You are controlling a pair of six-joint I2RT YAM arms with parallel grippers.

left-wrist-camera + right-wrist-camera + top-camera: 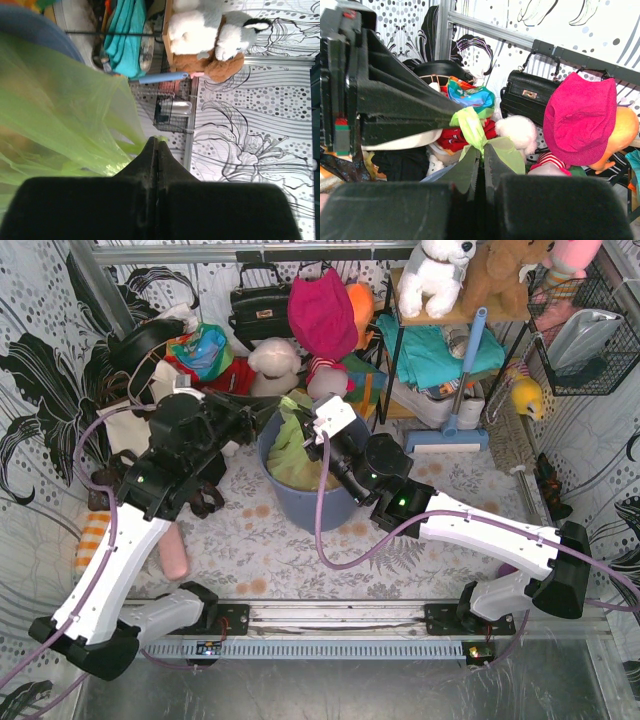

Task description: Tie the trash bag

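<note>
**Op 1:** While both arms reach in over the round blue-grey plastic bin (300, 508), I log the thin translucent lime-green trash bag (293, 452) sitting inside it, its top gathered above the rim.

**Op 2:** And the left gripper (155, 142)?

**Op 1:** Jaws pressed together, green film caught at the tips. I see the right gripper (481, 152) clamped likewise on a twisted strand of the bag. The two sets of tips are just beside each other.

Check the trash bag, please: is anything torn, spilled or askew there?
Nothing stands out. The trash bag sits upright in the blue-grey bin, no tear visible, nothing spilled beside it. The left gripper and the right gripper each pinch its top.
</note>
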